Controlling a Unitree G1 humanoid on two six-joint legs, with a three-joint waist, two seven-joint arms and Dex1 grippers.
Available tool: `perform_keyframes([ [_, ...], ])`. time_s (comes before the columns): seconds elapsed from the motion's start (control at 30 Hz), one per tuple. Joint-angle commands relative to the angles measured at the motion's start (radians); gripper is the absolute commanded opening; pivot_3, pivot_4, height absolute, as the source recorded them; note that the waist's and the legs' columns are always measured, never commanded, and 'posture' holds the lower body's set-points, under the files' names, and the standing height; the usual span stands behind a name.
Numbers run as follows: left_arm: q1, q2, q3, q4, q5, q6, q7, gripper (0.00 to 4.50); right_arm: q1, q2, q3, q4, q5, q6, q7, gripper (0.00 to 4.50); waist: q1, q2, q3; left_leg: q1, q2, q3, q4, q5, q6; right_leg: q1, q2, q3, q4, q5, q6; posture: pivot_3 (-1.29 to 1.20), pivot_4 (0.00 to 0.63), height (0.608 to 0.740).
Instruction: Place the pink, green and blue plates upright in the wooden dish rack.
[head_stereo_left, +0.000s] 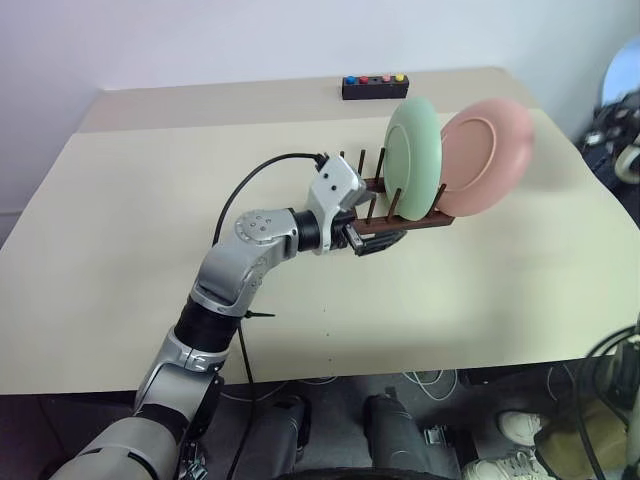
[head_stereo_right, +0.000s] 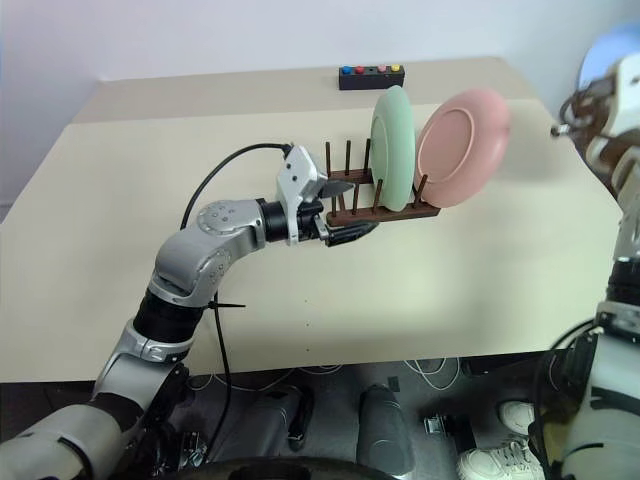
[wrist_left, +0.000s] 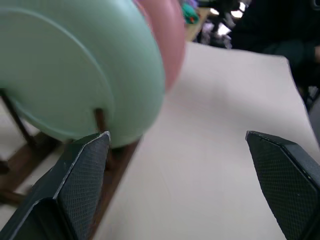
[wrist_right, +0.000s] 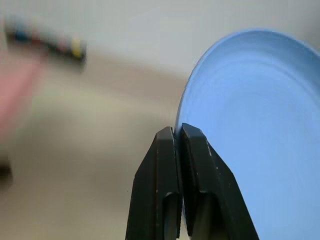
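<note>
**A:** So two are racked already. The green plate (head_stereo_left: 413, 156) stands upright between the pegs of the wooden dish rack (head_stereo_left: 400, 215), centre-right of the head view, and the pink plate (head_stereo_left: 486, 155) sits in the slot just to its right, leaning a bit to the right rather than dead vertical. Where's the blue one?

**B:** In the right tool (wrist_right: 178, 137). It's clenched on the rim of the blue plate (wrist_right: 250, 130), both fingers pinched tight on the edge, plate held on edge. In the head view you only catch a sliver of blue at the far upper right corner, well apart from the rack.

**A:** And the left tool (wrist_left: 177, 150)?

**B:** Released, fingers spread wide, gripping nothing. It's moving close by the left end of the rack, one finger just beside the rail below the green plate. Doesn't look like it's steadying the rack, though I can't tell if it actually touches.

**A:** So what does the next move hang on?

**B:** The free pegs are all on the left of the green plate, so I'd guess the blue one has to travel leftward across the frame, over the pink and green, with its face parallel to theirs. Risk is clipping that leaning pink one on the way.
</note>
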Motion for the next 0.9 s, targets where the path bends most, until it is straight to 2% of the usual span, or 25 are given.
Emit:
perform_keyframes([
  [0.03,-0.018,-0.001,0.060,-0.031,-0.049,-0.027,-0.014,4.50,-0.100,0.062,-0.097,-0.126,0.201,0.025,0.042,0.06,0.001,0.000,0.000,0.000,0.000,0.000,0.000,0.000,0.000,0.000,0.000,0.000,0.000,0.000,0.000,0.00,0.150,0.740],
  [0.17,0.005,0.058,0.096,-0.035,-0.066,-0.051,-0.055,4.50,-0.143,0.130,-0.130,-0.232,0.405,0.143,0.081,0.06,0.005,0.000,0.000,0.000,0.000,0.000,0.000,0.000,0.000,0.000,0.000,0.000,0.000,0.000,0.000,0.00,0.150,0.740],
  [0.3,0.045,0.122,0.166,-0.028,-0.074,-0.118,-0.067,4.50,-0.220,0.248,-0.187,-0.335,0.707,0.289,0.033,0.06,0.000,0.000,0.000,0.000,0.000,0.000,0.000,0.000,0.001,-0.001,0.001,0.002,0.001,0.000,0.000,0.00,0.150,0.740],
  [0.5,0.115,0.197,0.244,-0.046,-0.121,-0.140,-0.108,4.50,-0.250,0.394,-0.185,-0.412,0.935,0.304,-0.047,0.06,0.003,0.000,0.000,0.000,0.000,0.000,0.000,-0.001,0.001,-0.002,0.001,0.002,0.000,0.000,0.000,0.00,0.150,0.740],
  [0.7,0.184,0.287,0.286,-0.084,-0.163,-0.129,-0.168,4.50,-0.201,0.512,-0.157,-0.431,1.176,0.363,-0.164,0.06,0.001,0.000,0.000,0.000,0.000,0.000,-0.001,-0.001,0.001,-0.002,0.001,0.002,0.001,0.001,0.000,0.00,0.150,0.740],
  [0.8,0.201,0.325,0.313,-0.084,-0.175,-0.140,-0.179,4.50,-0.153,0.558,-0.114,-0.446,1.254,0.386,-0.194,0.06,-0.001,0.000,0.000,0.000,0.001,0.000,-0.001,-0.001,0.001,-0.003,0.001,0.003,0.001,0.001,0.000,0.00,0.150,0.740],
  [0.9,0.210,0.348,0.330,-0.093,-0.193,-0.136,-0.190,4.50,-0.109,0.585,-0.072,-0.442,1.269,0.389,-0.196,0.06,-0.002,0.001,0.000,0.000,0.001,0.000,-0.002,-0.001,0.001,-0.004,0.002,0.003,0.002,0.001,0.000,0.00,0.150,0.740],
])
